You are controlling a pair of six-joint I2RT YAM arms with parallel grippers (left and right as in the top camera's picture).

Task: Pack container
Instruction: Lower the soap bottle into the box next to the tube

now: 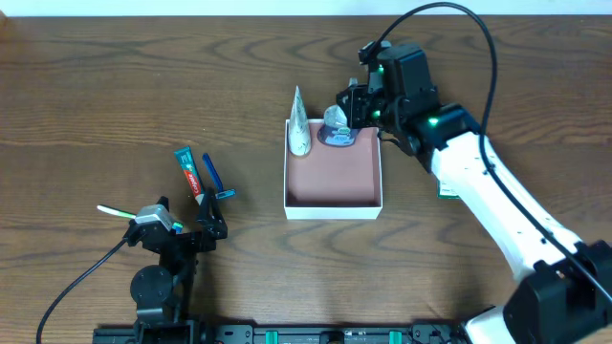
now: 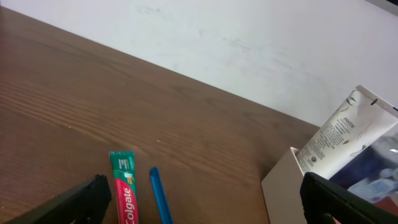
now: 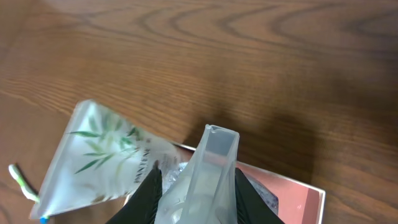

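Observation:
The container [image 1: 333, 203] is a square white box with a pink inside, at the table's middle. A white Pantene tube [image 1: 299, 124] stands tilted at its back left corner. My right gripper [image 1: 352, 103] is shut on a translucent tube [image 1: 335, 126] and holds it over the box's back right corner; the right wrist view shows the fingers [image 3: 196, 180] pinching this tube [image 3: 210, 163] above the pink floor [image 3: 298, 199]. My left gripper [image 1: 203, 227] is open and empty, left of the box. A Colgate toothpaste [image 1: 189, 172] and a blue stick-like item [image 1: 212, 177] lie just ahead of it.
A green and white stick [image 1: 115, 211] lies at the left, by the left arm. A small green item [image 1: 447, 191] lies partly hidden under the right arm. In the left wrist view the toothpaste [image 2: 124, 193] and blue item [image 2: 160, 198] lie between the fingers [image 2: 211, 202], with the box wall [image 2: 283, 193] at right.

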